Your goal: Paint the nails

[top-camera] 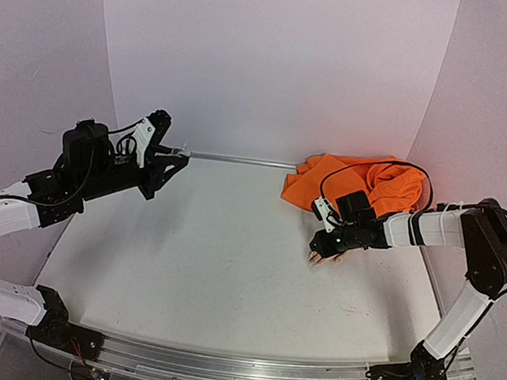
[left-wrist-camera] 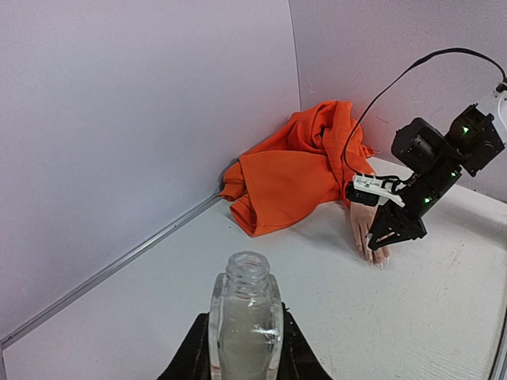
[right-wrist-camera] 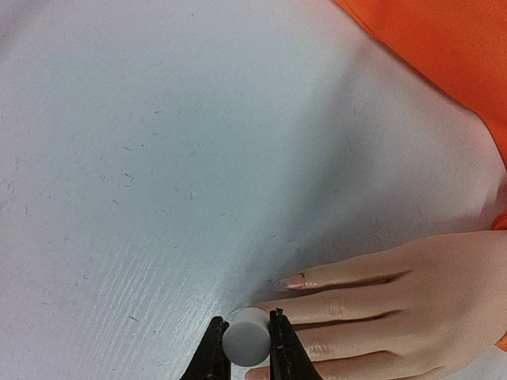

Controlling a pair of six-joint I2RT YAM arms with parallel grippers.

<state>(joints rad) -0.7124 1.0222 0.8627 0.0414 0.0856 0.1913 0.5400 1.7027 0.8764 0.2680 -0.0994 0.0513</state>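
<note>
Clear bottle (left-wrist-camera: 245,317) gripped by left jaws, base cut off, right jaws pinching grey cylinder (right-wrist-camera: 246,336), one nail (right-wrist-camera: 295,280) visible, others hidden.

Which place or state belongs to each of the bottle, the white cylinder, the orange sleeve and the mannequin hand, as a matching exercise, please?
Things: 1 clear bottle; 2 white cylinder; 3 orange sleeve; 4 mannequin hand.
States: A flat on the table; B held by the right gripper; C bunched by the back wall; D uncapped, in the left gripper.
Pairs: 1-D; 2-B; 3-C; 4-A.
</note>
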